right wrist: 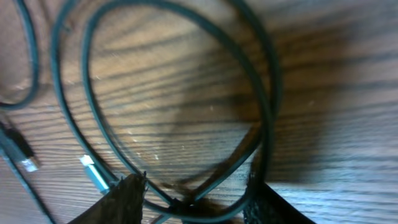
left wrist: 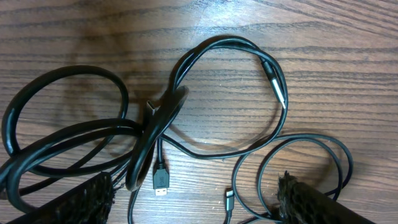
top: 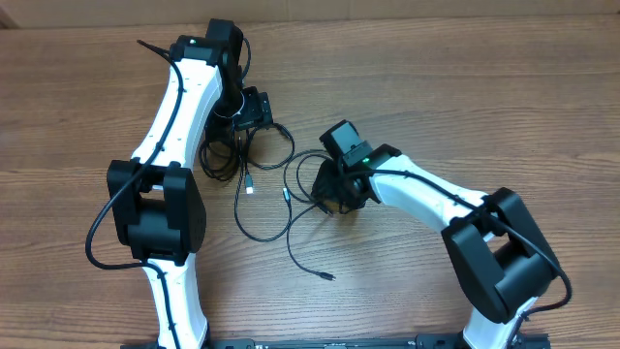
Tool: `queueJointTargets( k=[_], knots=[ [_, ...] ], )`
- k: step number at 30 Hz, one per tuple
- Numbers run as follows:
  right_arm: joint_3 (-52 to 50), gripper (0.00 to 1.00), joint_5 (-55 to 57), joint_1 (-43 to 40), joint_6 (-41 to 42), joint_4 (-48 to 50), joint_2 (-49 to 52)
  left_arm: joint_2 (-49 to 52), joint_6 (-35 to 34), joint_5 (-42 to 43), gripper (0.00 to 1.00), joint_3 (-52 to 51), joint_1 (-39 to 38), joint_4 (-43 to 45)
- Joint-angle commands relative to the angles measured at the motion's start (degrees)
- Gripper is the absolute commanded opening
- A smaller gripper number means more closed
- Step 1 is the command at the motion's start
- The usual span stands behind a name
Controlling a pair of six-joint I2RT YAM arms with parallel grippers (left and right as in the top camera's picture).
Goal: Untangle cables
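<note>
Hovering over the tangled cables [left wrist: 155, 130] on the worktop [top: 436, 78], our left claw [left wrist: 194, 185] stands spread wide. Our right claw [right wrist: 193, 182] straddles one loop nearby, fingers apart on either side.

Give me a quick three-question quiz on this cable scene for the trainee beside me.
1. True or false: the left gripper is clamped on the cables.
2. What lies between the jaws of the right gripper? A) part of a cable loop B) a metal plug C) nothing
3. Fill in: in the overhead view, the stray cable end lying alone on the table is nearer the ___ gripper.
Key: 1 false, its fingers stand wide apart and grip nothing. 2 A. 3 right.
</note>
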Motion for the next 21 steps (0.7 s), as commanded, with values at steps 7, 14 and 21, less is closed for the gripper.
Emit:
queueJointTargets(
  k=[7,14,21],
  knots=[
    [-0.4,0.17,4.1,-1.0,1.1,0.5,1.3,0.8,0.1,-0.4,0.89,0.1,-0.1,-0.1],
    [3.7,0.04,4.3,-5.5,-0.5,-3.5,-1.8,0.8,2.3,-0.5,0.93,0.1,-0.1,-1.2],
    [10.4,0.04,8.1,-10.5,-7.0,-9.7,-11.2,0.8,2.2,-0.5,0.97,0.1,-0.1,-1.5]
  ],
)
